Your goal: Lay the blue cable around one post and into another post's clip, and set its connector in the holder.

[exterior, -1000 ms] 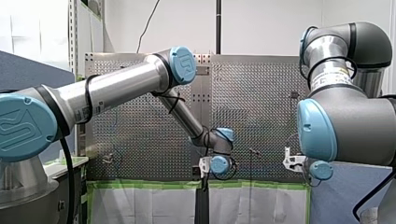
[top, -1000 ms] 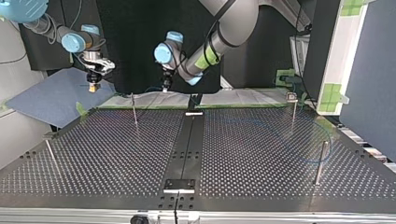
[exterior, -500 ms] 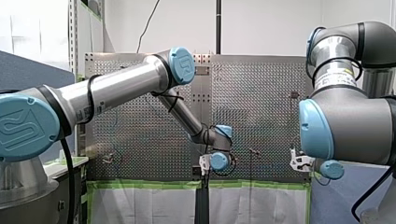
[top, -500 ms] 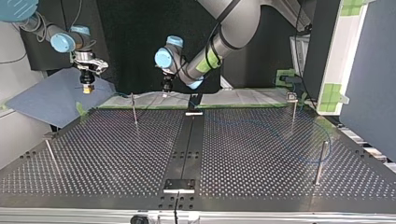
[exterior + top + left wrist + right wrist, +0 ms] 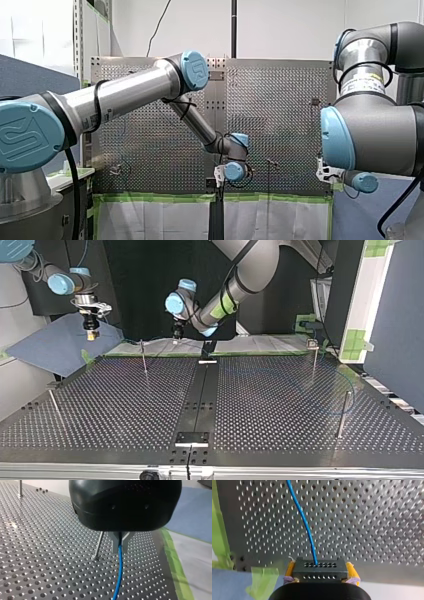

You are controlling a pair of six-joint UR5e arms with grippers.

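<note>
In the left wrist view my left gripper (image 5: 120,545) is shut on the thin blue cable (image 5: 118,572), which hangs down to the perforated table; a slim post (image 5: 98,546) stands just beside the fingers. In the top view it (image 5: 177,333) hovers at the table's far edge. My right gripper (image 5: 319,573) grips the black connector (image 5: 319,569) between yellow pads (image 5: 351,570), with the blue cable (image 5: 303,517) running out ahead. In the top view my right gripper (image 5: 90,333) hangs beyond the table's far left corner, over a blue mat (image 5: 55,347). A faint cable loop (image 5: 327,392) lies around the right-hand post (image 5: 342,413).
Other posts stand at the top view's left (image 5: 144,356), far left (image 5: 54,406) and far right, the last with a clip on top (image 5: 313,344). A black strip (image 5: 199,395) runs down the table's middle with a plate (image 5: 192,438) at its near end. Green tape (image 5: 165,198) edges the table.
My right gripper has carried the connector further toward the top view's left, off the table and over the blue mat. My left gripper has shifted only slightly, still holding the cable.
</note>
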